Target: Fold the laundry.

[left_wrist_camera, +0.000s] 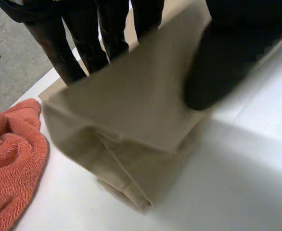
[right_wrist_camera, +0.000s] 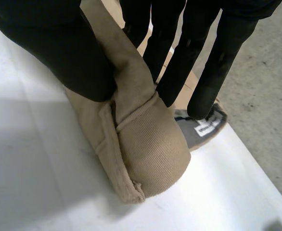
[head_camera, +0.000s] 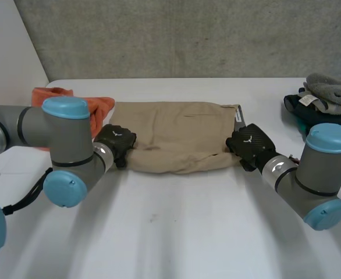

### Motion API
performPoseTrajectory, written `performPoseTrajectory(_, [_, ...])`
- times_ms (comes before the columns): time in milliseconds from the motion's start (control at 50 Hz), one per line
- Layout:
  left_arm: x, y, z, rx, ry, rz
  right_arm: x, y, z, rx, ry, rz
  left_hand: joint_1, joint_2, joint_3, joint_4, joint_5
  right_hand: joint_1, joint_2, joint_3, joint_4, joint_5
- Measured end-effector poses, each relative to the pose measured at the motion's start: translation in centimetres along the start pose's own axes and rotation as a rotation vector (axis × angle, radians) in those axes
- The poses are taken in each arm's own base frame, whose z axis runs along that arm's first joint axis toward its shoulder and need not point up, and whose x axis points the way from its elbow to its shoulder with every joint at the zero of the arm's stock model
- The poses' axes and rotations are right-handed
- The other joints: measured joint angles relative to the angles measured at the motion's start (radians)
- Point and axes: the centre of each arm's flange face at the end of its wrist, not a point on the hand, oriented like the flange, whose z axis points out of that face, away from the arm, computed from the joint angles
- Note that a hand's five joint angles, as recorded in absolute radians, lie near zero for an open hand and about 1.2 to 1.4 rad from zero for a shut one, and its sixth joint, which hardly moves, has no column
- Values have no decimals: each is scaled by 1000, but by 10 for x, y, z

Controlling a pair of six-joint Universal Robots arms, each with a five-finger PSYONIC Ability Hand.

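Two arms reach over the white surface (head_camera: 176, 232), where your tan garment (head_camera: 176, 136) lies flat in the middle, with an orange towel (head_camera: 100, 106) just beside its left end and a heap of other clothes (head_camera: 327, 96) well apart on the right. Your left robot hand (head_camera: 115, 142) pinches the garment's left end and your right robot hand (head_camera: 251, 145) its right end, thumb against fingers. Both grip near the front edge, likely so you can lift that edge evenly and fold it over.
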Motion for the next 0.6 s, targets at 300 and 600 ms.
performPoseTrajectory(300, [-21, -71, -102, 112, 24, -52, 45, -61, -53, -95, 57, 1, 56, 118, 107, 121, 96, 0, 0, 8, 7, 9])
performPoseTrajectory(600, [-59, -129, -172, 221, 83, -166, 84, -150, -111, -121, 54, 71, 56, 123, 116, 122, 111, 73, 6, 9, 7, 13])
